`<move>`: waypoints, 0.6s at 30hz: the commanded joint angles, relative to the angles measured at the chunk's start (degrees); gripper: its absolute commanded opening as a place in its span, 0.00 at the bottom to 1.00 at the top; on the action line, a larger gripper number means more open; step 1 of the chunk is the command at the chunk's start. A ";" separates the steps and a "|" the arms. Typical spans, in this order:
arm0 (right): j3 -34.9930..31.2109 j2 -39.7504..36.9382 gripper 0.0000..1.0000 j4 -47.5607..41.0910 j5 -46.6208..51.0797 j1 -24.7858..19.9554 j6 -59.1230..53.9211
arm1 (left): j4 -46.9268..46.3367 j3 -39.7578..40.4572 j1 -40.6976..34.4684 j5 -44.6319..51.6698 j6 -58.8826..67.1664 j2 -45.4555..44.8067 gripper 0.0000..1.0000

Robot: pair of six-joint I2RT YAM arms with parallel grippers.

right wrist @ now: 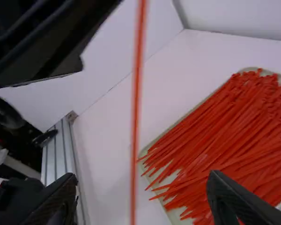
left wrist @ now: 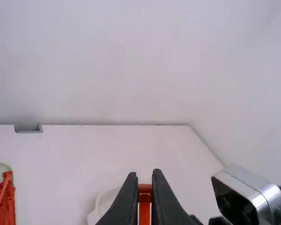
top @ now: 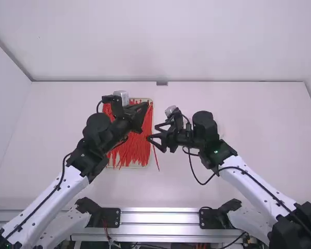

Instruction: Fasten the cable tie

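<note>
High view: the aluminium rail [top: 155, 212] is seen nearest, along the table's [top: 249, 114] front edge. Beyond it, a single orange cable tie [top: 156, 158] is seen slanting just beside the near right corner of the tray [top: 140, 166]; whether its low end touches the table cannot be told. The right gripper [top: 153, 132] is held just right of the tray, above the table, pointed toward the left arm. The left gripper [top: 145, 108] is placed farther back, over the tray's far right part, above the pile of orange cable ties [top: 132, 148].

Left wrist view: the left gripper [left wrist: 144, 174] is pressed together on the cable tie [left wrist: 144, 206], which is pinched between its fingers. The right arm's wrist camera [left wrist: 243, 197] is seen beside it.

Right wrist view: the right gripper [right wrist: 141, 176] is spread wide. The cable tie [right wrist: 138, 93] is seen running between its fingers, touched by neither. The pile [right wrist: 234, 131] lies beyond.
</note>
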 commanded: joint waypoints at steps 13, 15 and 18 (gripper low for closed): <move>1.70 -0.79 0.09 -0.31 3.19 1.97 -0.20 | 0.22 -0.74 -0.26 0.28 -1.14 -0.17 0.01; 1.70 -0.79 0.00 -0.37 3.23 2.08 -0.20 | 0.26 -0.74 -0.28 1.27 -1.07 -0.17 0.02; 1.70 -0.79 0.00 -0.35 3.37 1.97 -0.20 | 0.31 -0.74 -0.28 1.53 -0.96 -0.17 0.02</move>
